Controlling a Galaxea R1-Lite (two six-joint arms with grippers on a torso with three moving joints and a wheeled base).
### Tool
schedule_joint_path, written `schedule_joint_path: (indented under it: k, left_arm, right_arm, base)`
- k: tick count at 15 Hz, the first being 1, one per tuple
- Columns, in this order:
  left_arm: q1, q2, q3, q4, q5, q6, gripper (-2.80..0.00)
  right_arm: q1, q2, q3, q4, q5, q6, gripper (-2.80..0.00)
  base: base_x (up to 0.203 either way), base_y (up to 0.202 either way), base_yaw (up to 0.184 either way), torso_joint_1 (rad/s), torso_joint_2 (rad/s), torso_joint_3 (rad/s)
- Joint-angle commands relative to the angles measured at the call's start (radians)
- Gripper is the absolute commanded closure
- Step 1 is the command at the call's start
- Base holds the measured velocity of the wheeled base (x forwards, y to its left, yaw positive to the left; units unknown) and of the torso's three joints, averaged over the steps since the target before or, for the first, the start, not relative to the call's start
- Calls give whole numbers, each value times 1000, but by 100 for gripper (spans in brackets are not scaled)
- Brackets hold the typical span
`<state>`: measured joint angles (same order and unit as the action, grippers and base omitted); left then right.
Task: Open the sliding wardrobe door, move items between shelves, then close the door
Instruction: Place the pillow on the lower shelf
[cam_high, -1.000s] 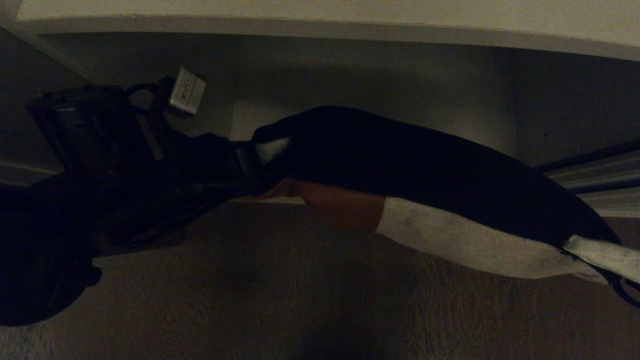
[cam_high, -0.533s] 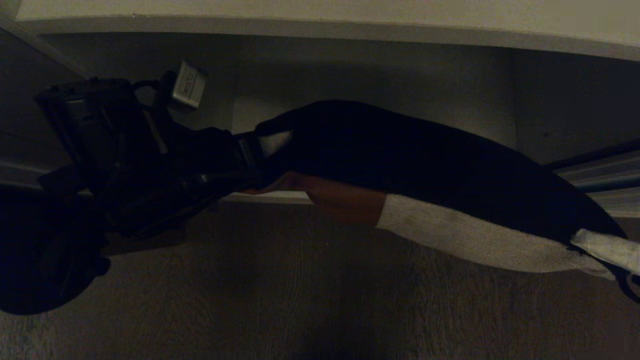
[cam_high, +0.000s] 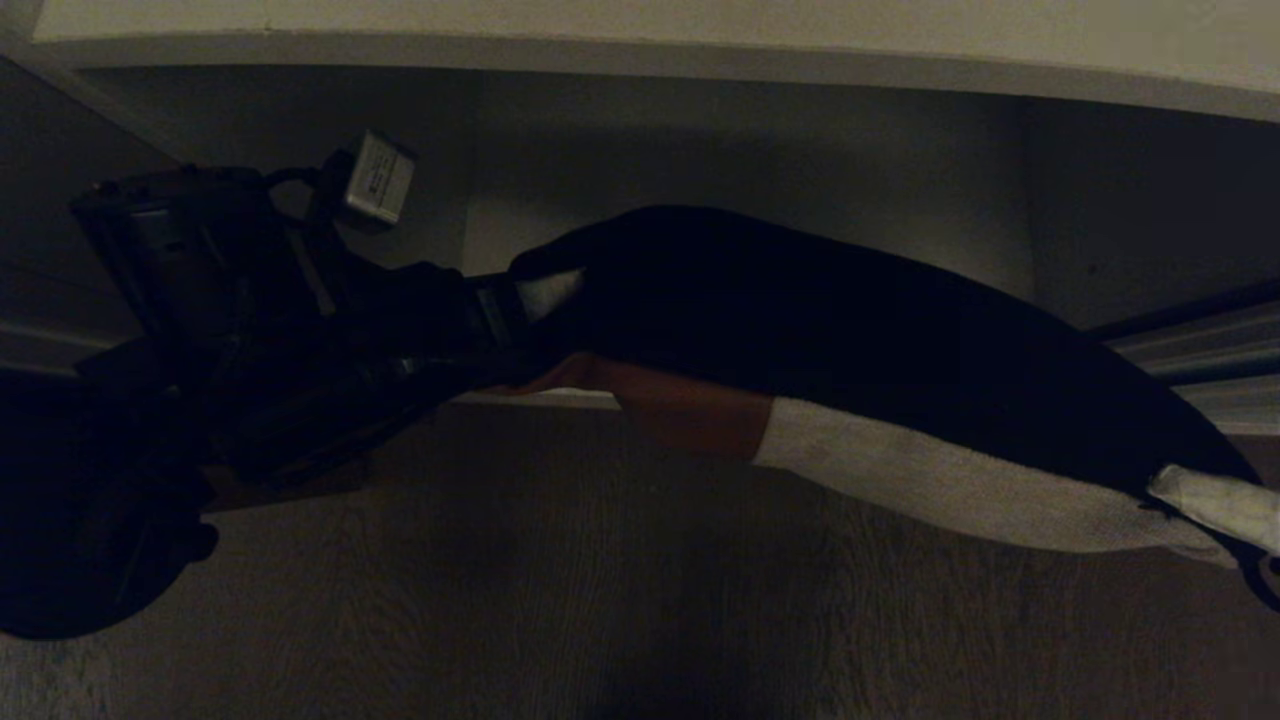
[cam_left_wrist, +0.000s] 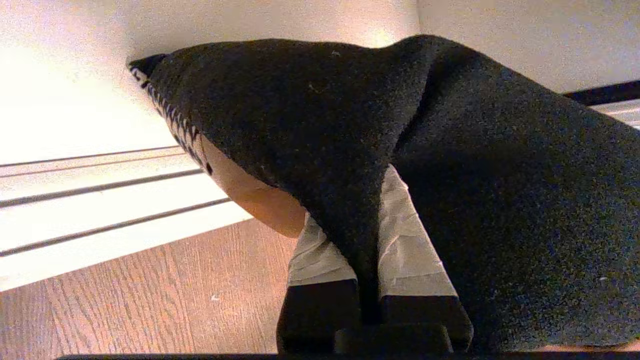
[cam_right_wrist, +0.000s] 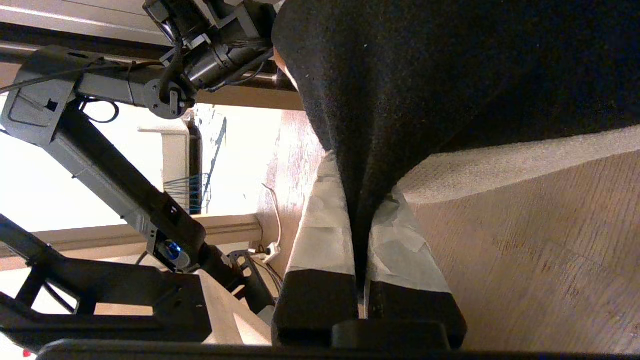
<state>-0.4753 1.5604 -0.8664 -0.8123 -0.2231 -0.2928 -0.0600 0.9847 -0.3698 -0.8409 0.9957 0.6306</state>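
Both the left gripper (cam_high: 535, 300) and right gripper (cam_high: 1200, 495) (2 clamps) still pinch the folded garments (cam_high: 850, 340), barely shifted.

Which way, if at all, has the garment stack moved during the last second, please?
No; the garment stack hangs about where it was between the two grippers.

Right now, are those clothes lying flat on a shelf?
No: the clothes hang sagging above the floor, pinched at one end by the left gripper and at the other by the right gripper.
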Motion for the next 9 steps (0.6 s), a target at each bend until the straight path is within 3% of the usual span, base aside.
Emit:
schedule_joint_path:
  k: [1,8,9]
  left_arm:
    - [0,-3,3,-4,-4,-2,0]
    - [1,2,10,-10,-3,-3,0]
    - [1,6,8,-10,1,0,0]
  right_arm:
    - [0,0,0,-4,6,3,0]
    - [0,6,2,-3,7,4,0]
    - [0,8,3,-3,7,4,0]
  base:
    - [0,0,0,0,0,0]
    - [-171,0,0,3,1,2]
    - [0,0,0,0,0,0]
